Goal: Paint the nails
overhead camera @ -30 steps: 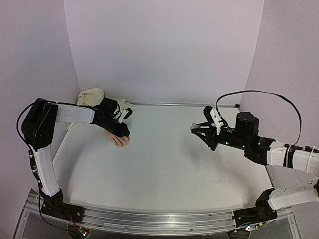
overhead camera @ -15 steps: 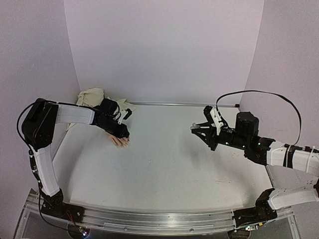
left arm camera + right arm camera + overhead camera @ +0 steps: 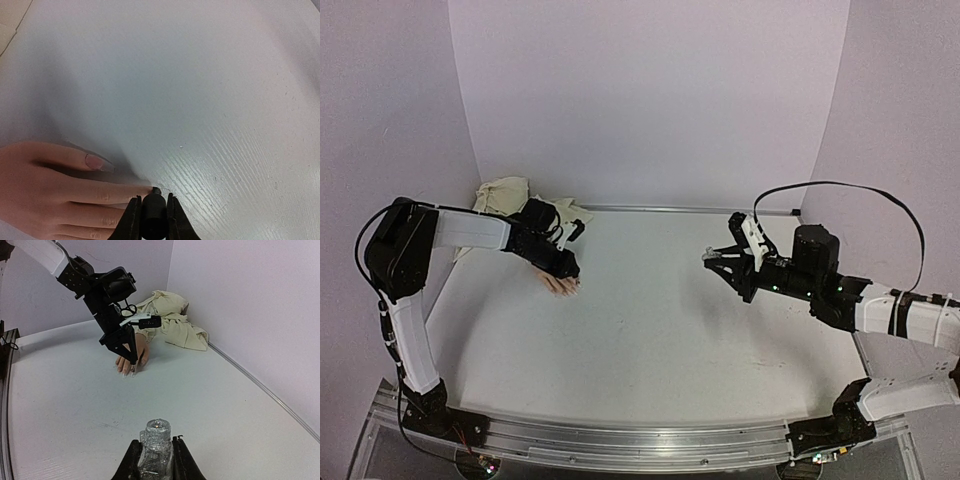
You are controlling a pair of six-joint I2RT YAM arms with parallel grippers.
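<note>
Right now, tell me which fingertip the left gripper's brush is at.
The second finger from the top: its tip sits right at the dark brush held in the left gripper. The finger above lies apart.

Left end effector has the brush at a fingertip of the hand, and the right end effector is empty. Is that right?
No. The right end effector is not empty: it is shut on the bottle, as the right wrist view shows. The left end effector does have the brush at a fingertip of the hand.
</note>
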